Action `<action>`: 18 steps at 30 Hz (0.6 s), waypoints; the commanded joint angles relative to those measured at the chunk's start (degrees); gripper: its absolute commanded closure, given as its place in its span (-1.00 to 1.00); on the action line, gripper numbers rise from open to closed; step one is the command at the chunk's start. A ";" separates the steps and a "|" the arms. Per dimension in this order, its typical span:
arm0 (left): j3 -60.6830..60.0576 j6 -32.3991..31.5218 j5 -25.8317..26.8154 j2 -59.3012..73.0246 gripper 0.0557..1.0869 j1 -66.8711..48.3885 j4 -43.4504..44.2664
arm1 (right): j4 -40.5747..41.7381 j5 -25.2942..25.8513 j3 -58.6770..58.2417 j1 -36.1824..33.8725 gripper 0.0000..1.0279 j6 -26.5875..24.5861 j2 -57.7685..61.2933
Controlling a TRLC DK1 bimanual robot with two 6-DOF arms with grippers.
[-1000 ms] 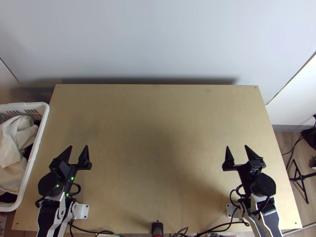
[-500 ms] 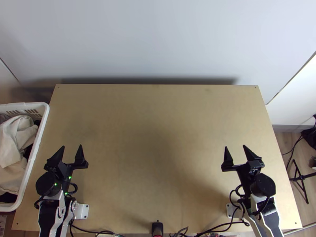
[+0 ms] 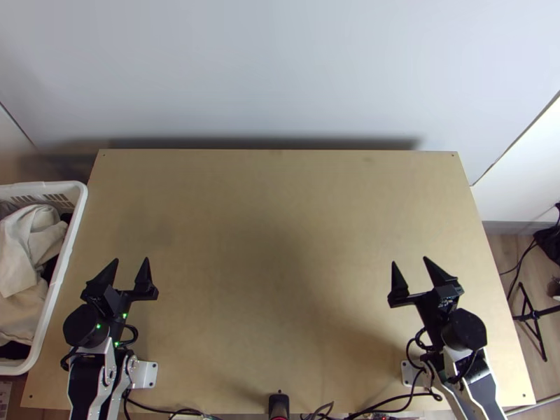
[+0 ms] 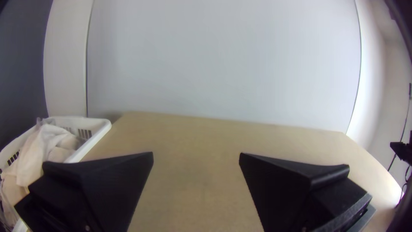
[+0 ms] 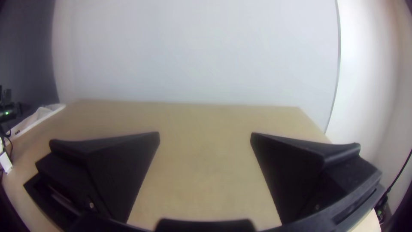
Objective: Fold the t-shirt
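So I'm running this rig from a distance, and the left tool (image 3: 131,260) is sitting wide open over the near left part of the light wooden tabletop (image 3: 273,224). Its black fingers (image 4: 116,184) are standing well apart and gripping nothing, with bare wood showing between them in the left wrist view. The right tool (image 3: 410,260) is doing pretty much the same thing on its own side, spread and released, tips pointing toward the far edge.

As for the shirt, the best I'm getting is a pale cloth (image 3: 24,234) that's lying bunched and draped over itself in the white slotted basket (image 3: 68,245) at the tabletop's left edge. Honestly, I can't tell whether that's the t-shirt or some other piece of laundry. Some dark fabric (image 3: 14,351) is peeking out beside it.

Either way, that pale cloth is resting off to the left of the left tool, clearly apart from it, with the basket's rim running between them. The right tool is sitting way farther from it, clear across the tabletop. Neither tool is touching the cloth or the basket, and both are pointing toward the pale wall (image 3: 280,70).
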 commanded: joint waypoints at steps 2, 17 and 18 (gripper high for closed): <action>2.67 -0.55 0.84 0.16 -0.87 -0.49 2.01 | 4.37 -0.02 7.31 0.92 -0.91 -1.18 1.15; 74.83 -13.12 0.84 51.58 -0.90 -2.77 -38.33 | -12.33 1.12 68.84 2.06 -0.91 2.69 49.14; 80.72 -13.20 0.49 55.10 -0.90 -2.24 -41.05 | -14.44 1.12 74.55 2.15 -0.91 2.96 52.83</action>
